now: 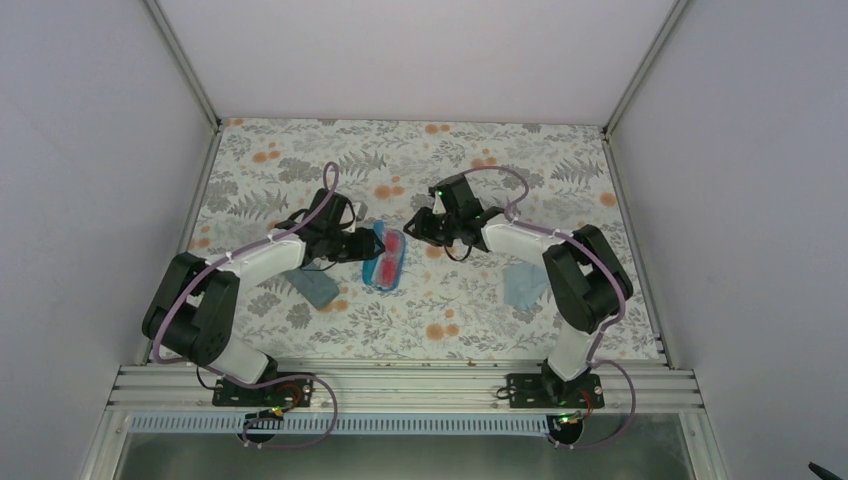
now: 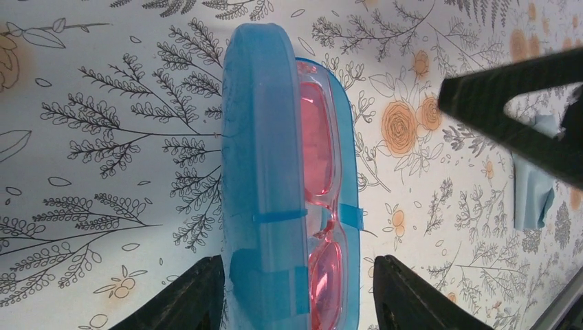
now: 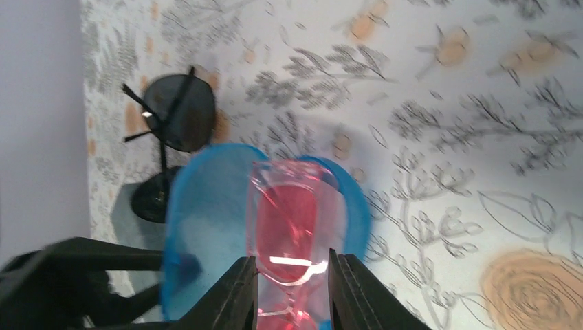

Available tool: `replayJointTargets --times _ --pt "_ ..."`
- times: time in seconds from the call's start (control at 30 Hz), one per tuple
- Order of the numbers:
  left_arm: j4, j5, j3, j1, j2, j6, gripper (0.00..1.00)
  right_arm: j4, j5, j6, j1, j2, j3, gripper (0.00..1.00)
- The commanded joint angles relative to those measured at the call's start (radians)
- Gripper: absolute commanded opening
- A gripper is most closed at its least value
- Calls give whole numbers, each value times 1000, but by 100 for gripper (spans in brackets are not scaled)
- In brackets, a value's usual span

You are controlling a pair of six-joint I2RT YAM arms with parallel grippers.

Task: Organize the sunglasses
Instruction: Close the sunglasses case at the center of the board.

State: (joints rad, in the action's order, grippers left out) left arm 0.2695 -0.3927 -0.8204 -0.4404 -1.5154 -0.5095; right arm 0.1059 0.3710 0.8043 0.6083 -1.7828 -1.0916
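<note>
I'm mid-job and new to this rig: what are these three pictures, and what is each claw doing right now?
Two robot arms are bolted to a flowered table. The wide picture looks down from above; the others come from wrist cameras. An open blue case lies mid-table with the pink sunglasses inside. The left claw stands open astride the case. The right claw flanks the pink pair; whether it grips is unclear. The black sunglasses lie outside it, with light blue cloths nearby.

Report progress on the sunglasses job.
Done: pink pair lies in the open blue case. In hand: right gripper flanks the pink pair, grip unclear; left gripper straddles the case, open. Left: shut the case, then handle the black pair beyond it.
</note>
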Motion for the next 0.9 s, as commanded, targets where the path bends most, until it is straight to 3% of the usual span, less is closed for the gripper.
replayJointTargets --times 0.0,0.27,0.6,0.87 --pt "34 26 -29 5 43 16 55 7 -19 -6 7 25 53 28" --pt "57 39 -13 5 93 5 54 70 -40 -7 42 -2 80 22" --pt "58 35 17 5 117 -9 35 161 -92 -15 88 -56 24 20" --pt "9 -15 45 6 97 -20 27 187 -99 -13 98 -77 -3 18"
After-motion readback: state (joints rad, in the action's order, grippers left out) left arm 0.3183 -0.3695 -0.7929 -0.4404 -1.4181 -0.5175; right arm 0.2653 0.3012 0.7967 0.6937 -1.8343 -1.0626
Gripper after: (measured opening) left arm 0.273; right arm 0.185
